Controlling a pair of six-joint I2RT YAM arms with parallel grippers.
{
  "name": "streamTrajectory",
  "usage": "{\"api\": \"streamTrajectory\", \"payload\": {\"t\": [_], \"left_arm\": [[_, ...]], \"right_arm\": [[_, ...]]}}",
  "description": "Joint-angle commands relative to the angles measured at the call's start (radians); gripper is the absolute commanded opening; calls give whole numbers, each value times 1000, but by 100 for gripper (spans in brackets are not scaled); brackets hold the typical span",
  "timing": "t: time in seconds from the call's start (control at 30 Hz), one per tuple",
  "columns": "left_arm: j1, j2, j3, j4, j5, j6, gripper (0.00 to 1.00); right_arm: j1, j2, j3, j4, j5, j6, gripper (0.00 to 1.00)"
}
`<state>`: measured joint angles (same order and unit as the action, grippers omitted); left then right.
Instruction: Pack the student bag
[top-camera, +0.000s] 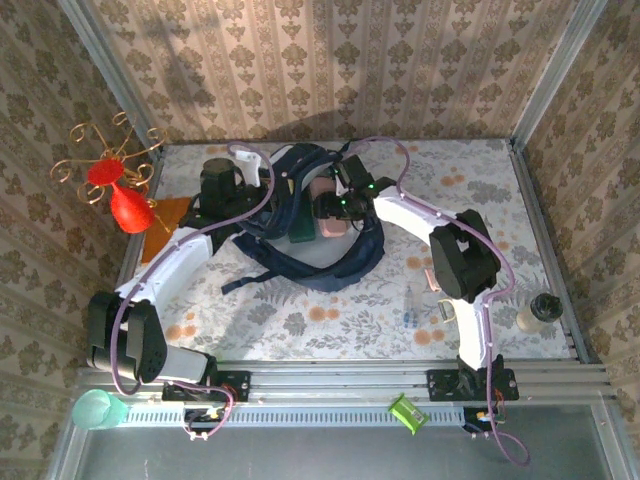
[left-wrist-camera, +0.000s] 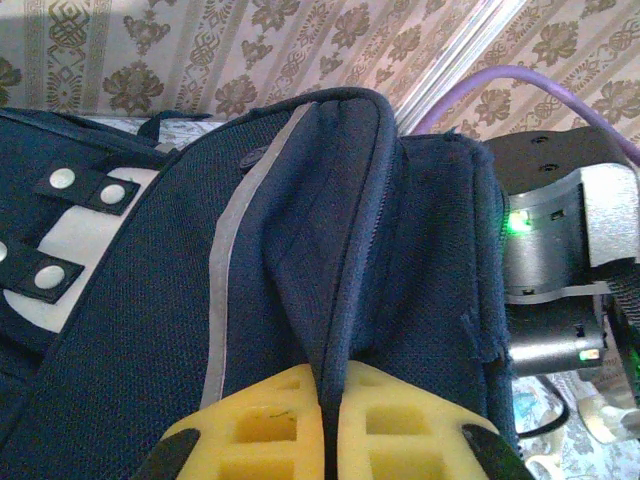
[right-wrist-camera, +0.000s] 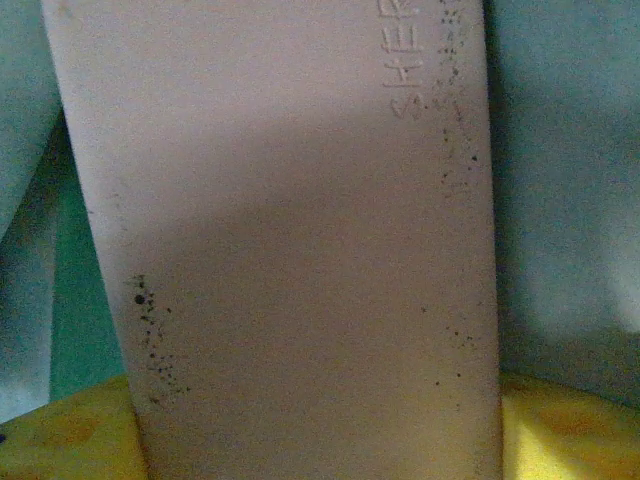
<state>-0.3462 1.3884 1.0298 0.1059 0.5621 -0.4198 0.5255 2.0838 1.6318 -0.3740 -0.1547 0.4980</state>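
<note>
The student bag (top-camera: 330, 265), dark navy with a pale stripe, lies open in the middle of the table. My left gripper (top-camera: 252, 168) is at the bag's far left edge. In the left wrist view, the left gripper (left-wrist-camera: 330, 405) is shut on a fold of the navy bag (left-wrist-camera: 250, 300) fabric by the zip seam. My right gripper (top-camera: 338, 205) reaches into the bag's opening. In the right wrist view, a pale pink box (right-wrist-camera: 290, 250) sits between its yellow fingers (right-wrist-camera: 570, 430), with the right gripper (right-wrist-camera: 320, 455) shut on it. Grey lining (right-wrist-camera: 570, 150) and a green item (right-wrist-camera: 75, 300) lie behind the box.
A red vase (top-camera: 128, 205) with gold wire curls stands at the left, next to an orange piece (top-camera: 170, 215). A clear bottle (top-camera: 418, 300) lies right of the bag. A dark-lidded jar (top-camera: 540, 310) stands by the right wall. A green cup (top-camera: 97, 408) sits near left.
</note>
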Motion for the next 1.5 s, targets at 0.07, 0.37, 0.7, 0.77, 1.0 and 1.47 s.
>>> {"api": "streamTrajectory", "payload": {"t": [0.07,0.37,0.7,0.77,1.0,1.47], "left_arm": [[-2,-36,65,95,69,-24,0],[-2,-32,58,90,28,-34,0],[5,-52,-19,69,-88,-4,0],[9,-51,-25,72,-91,-5,0],[-18,-49,-77,96,-127,19,0],[-202,-133,-341,182,-397,90,83]], "right_arm": [[32,80,112,47,7,37,50],[33,58,59,263,-69,160,68],[-12,-119,-108,160,-141,22,92],[-16,-162,-156,159,-149,4,92],[-68,-447,-475,194,-118,-28,92],[-162,-412,-675,366,107,95,90]]}}
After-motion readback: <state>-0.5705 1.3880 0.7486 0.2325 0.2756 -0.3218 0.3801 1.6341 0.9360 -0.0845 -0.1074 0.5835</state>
